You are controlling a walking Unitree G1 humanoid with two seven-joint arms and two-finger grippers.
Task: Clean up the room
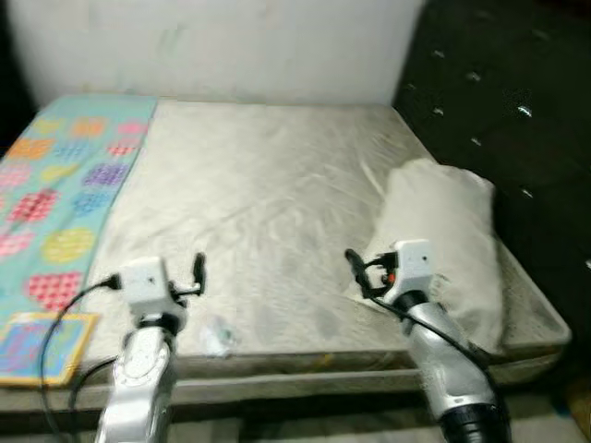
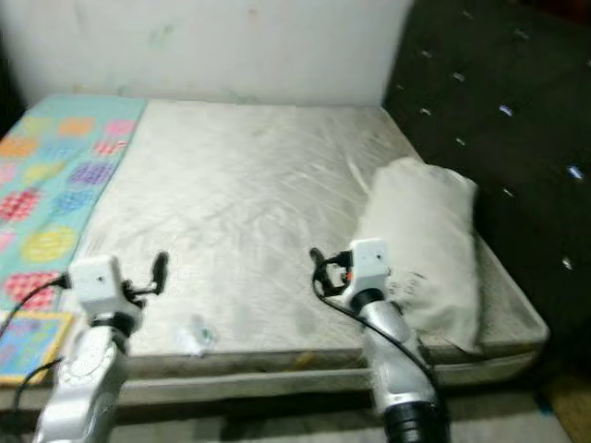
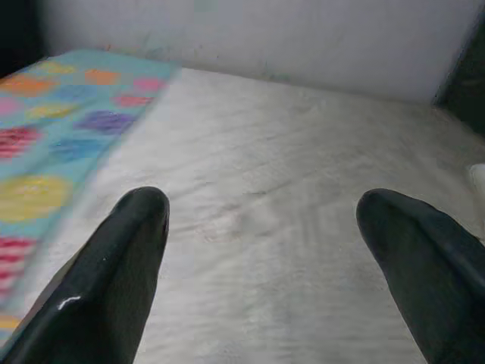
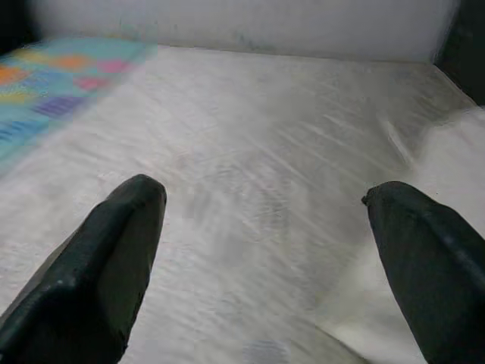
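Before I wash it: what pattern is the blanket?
Blanket: teal with multicoloured hearts; left eye view.

I see my left gripper (image 1: 197, 274) at seven o'clock and my right gripper (image 1: 355, 268) at five over the pale mattress (image 1: 268, 203), a pillow (image 1: 448, 245) at three, patterned quilt (image 1: 65, 203) at nine.

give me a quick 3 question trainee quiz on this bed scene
1. True or false: the pillow lies on the side of the mattress next to the dark headboard.
2. Which gripper is closer to the pillow? A) left gripper B) right gripper
3. Fill in: the patterned blanket lies along the robot's ____ side of the bed.

Key: 1 true; 2 B; 3 left. Both grippers are open and hold nothing.
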